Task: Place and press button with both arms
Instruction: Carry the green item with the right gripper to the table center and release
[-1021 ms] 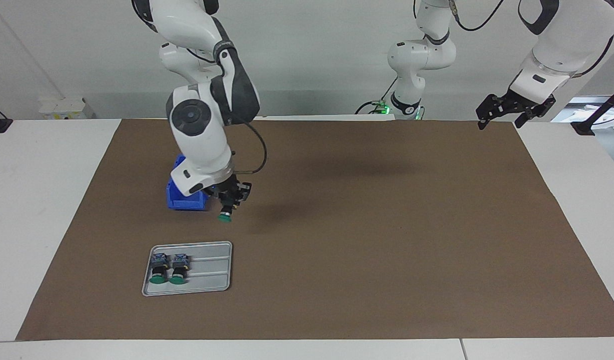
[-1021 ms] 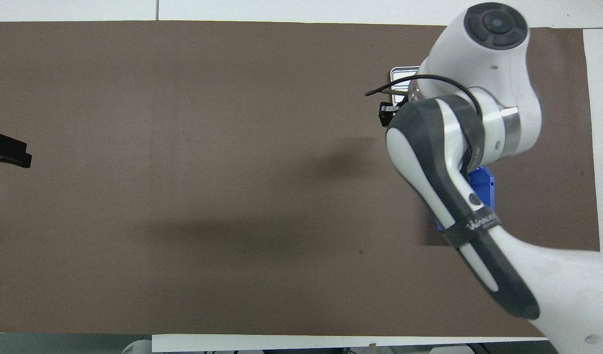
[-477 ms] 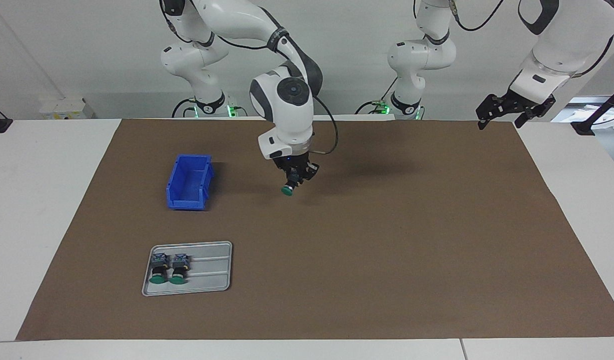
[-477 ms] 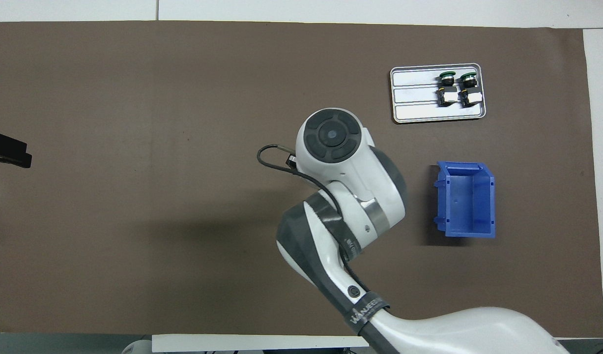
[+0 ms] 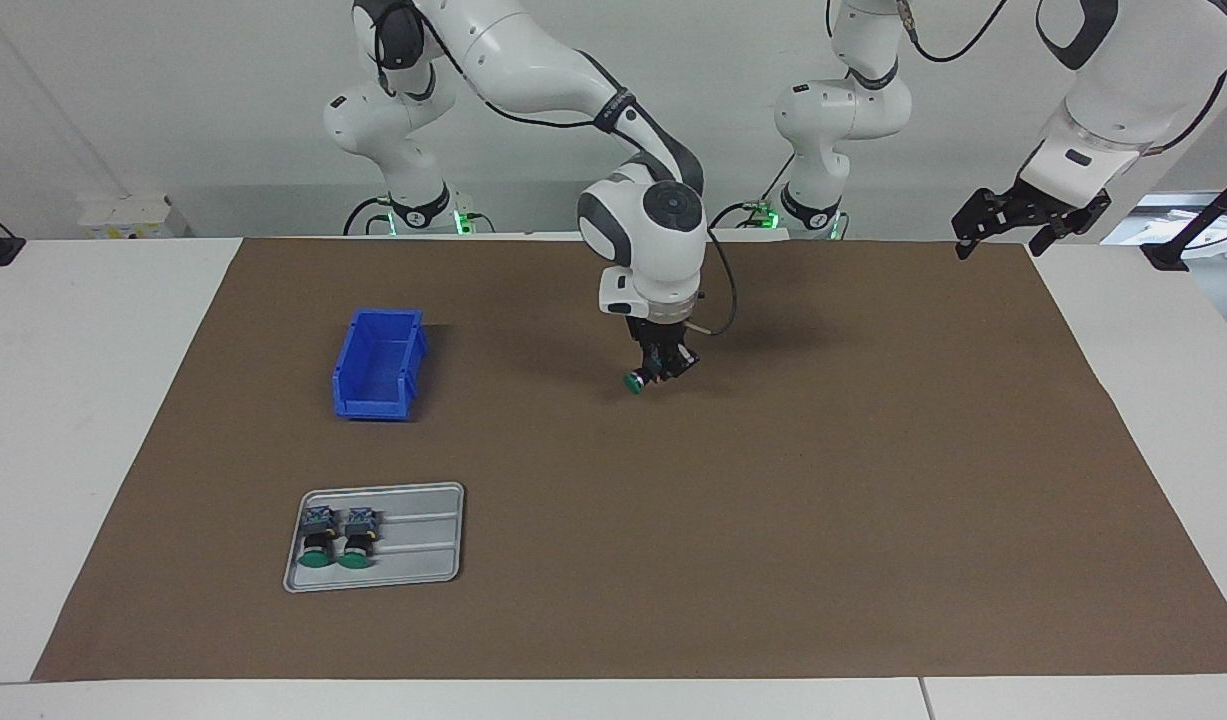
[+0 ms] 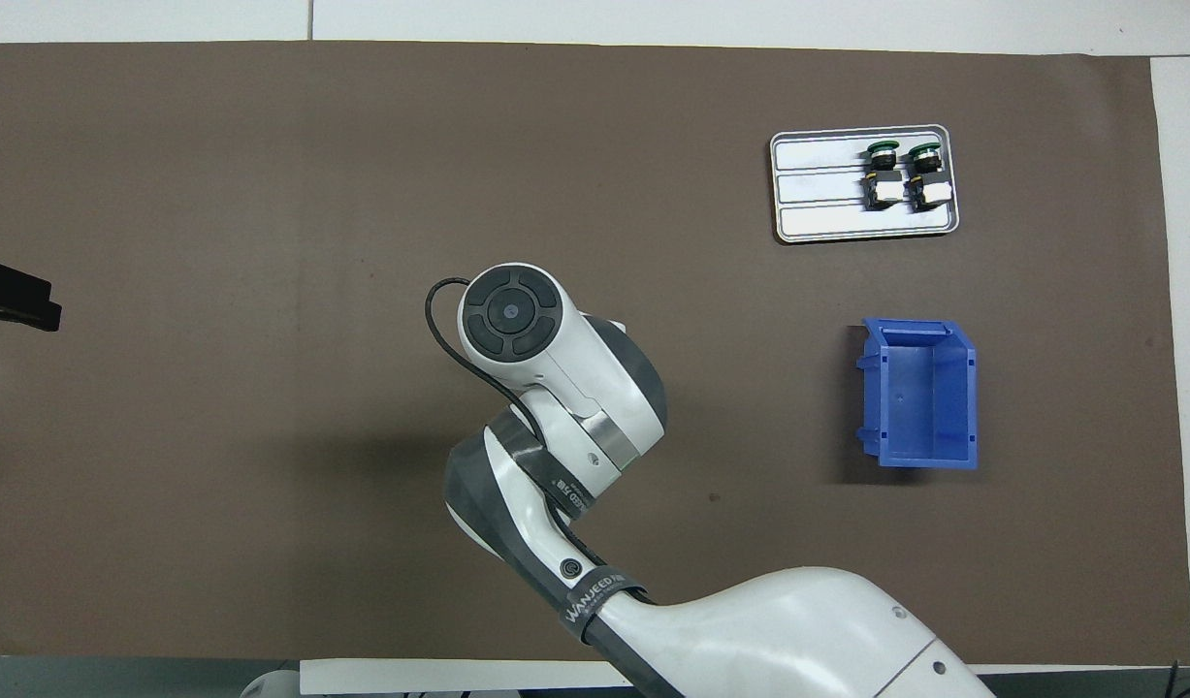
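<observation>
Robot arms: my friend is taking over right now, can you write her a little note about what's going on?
Right gripper: shut on a button, up over the middle of the brown mat.
Left gripper: open, holding nothing, waiting over the middle of the mat's edge at the left arm's end.
Two more buttons lie in the grey tray; the blue bin is nearer the robots.
Done: one button picked up.
Left: set it down, then press it.

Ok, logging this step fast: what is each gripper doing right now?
Right gripper: shut on the button, above the mat's middle.
Left gripper: open, holding nothing, waiting over the middle of the mat's edge at its own end.
</observation>
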